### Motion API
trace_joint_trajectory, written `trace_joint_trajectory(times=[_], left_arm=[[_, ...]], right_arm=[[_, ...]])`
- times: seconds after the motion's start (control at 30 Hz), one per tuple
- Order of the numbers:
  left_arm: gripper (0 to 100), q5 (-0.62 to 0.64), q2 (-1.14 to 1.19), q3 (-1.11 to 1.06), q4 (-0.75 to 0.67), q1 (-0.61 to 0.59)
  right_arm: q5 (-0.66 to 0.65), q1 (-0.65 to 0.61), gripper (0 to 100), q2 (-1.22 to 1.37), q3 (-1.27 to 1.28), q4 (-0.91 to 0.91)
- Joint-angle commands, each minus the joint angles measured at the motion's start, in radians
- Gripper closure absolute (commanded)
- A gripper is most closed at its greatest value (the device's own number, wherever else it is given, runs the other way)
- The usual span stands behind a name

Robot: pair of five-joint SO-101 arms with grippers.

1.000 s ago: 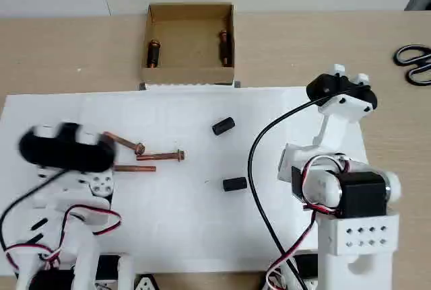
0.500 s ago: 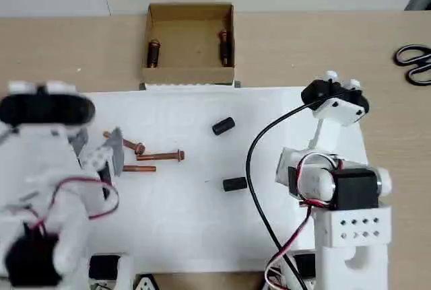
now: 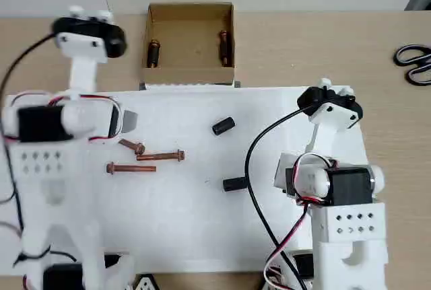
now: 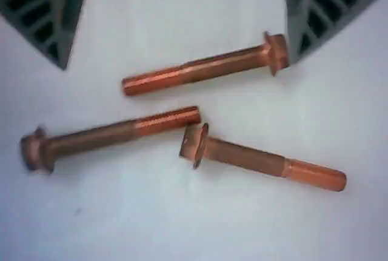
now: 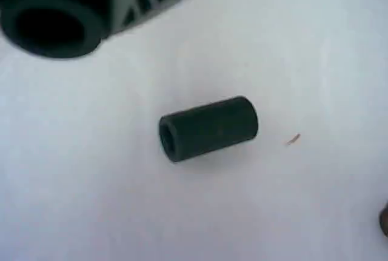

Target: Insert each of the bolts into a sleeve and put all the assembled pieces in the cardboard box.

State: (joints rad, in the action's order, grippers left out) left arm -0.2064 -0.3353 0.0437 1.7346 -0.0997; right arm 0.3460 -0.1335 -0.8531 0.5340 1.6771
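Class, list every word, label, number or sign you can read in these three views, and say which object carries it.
None: no text can be read in any view.
The cardboard box, the copper bolts, the black sleeves and the white sheet show plain, unmarked surfaces.
The arms' white housings show holes and wires, no lettering.

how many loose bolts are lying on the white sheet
3, all on the white sheet's left side: angled bolt nearest the cardboard box, middle bolt right of it, lowest bolt nearest the front edge. None seems hidden.
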Motion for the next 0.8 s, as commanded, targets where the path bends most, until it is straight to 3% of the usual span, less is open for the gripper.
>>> trace_joint_trajectory(times=[0.0, 0.13, 0.33, 0.77], left_arm=[[78, -0.193, 0.064, 0.002, 0.017, 0.012], [78, -0.400, 0.121, -0.021, 0.017, 0.064], [78, -0.572, 0.172, -0.022, 0.017, 0.166], [78, -0.747, 0.425, -0.021, -0.084, 0.190]], right_arm=[[-0.005, 0.012, 99.7, -0.016, -0.005, -0.010], [-0.005, 0.012, 99.7, -0.016, -0.005, -0.010], [-0.008, 0.010, 99.7, -0.016, -0.005, -0.007], [-0.009, 0.005, 99.7, -0.016, -0.005, -0.012]])
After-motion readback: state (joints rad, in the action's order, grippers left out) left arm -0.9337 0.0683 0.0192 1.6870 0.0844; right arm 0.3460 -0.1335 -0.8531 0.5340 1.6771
